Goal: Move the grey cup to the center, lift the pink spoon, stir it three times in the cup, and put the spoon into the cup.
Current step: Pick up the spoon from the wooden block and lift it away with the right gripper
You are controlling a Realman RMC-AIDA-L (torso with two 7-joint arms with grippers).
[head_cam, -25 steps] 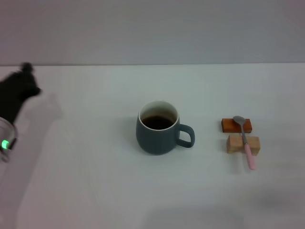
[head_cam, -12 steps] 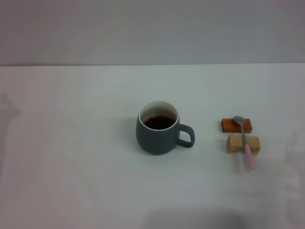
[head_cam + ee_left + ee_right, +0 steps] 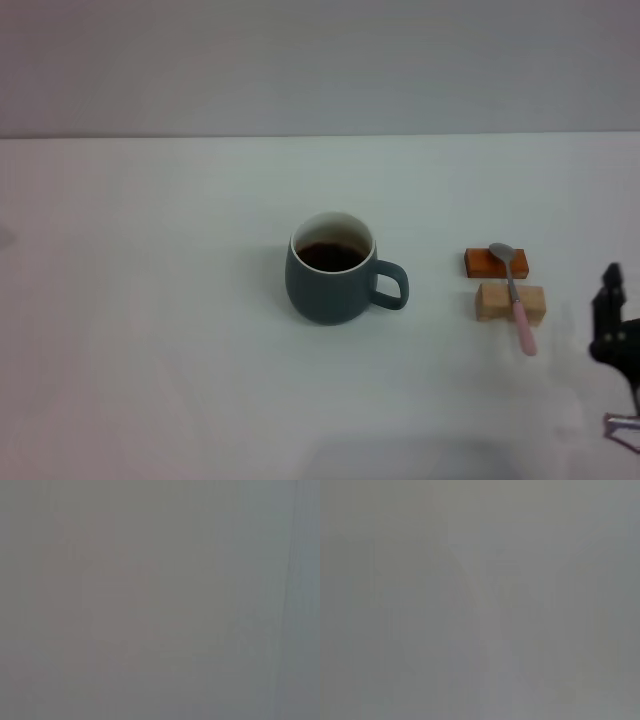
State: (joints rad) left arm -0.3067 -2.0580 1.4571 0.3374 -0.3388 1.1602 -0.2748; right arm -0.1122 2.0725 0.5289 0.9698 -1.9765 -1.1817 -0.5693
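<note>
The grey cup (image 3: 330, 281) stood left of the pink spoon (image 3: 515, 295); the right gripper (image 3: 612, 325) hovered right of the spoon, jaw state unreadable.

Open counter on the left, clutter toward the right edge

The grey cup (image 3: 332, 281) sits mid-counter, handle pointing right, bare white counter (image 3: 140, 330) all the way to the left edge. Toward the right edge, the pink spoon (image 3: 516, 296) lies across an orange block (image 3: 484, 263) and a tan block (image 3: 496, 303), the right gripper (image 3: 612, 335) just beside them.
</note>
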